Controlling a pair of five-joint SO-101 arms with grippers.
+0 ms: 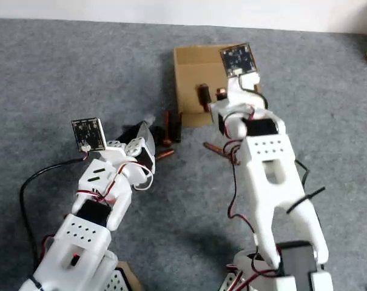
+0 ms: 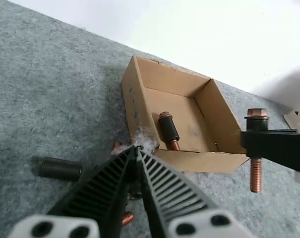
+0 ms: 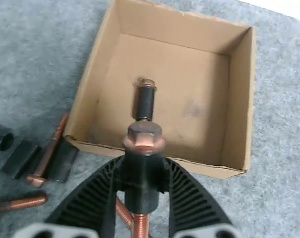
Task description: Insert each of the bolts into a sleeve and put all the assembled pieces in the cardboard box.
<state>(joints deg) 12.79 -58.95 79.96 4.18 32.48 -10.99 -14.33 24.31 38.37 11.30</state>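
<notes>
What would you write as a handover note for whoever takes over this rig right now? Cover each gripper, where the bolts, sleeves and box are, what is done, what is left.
Left gripper: shut, nothing visibly held, raised by a corner of the cardboard box.
Right gripper: shut on a sleeved bolt, at the box's near wall.
Done: one assembled piece lies in the box.
Left: box the sleeved bolt; pair the loose bolts and loose sleeves on the carpet, then box them.
</notes>
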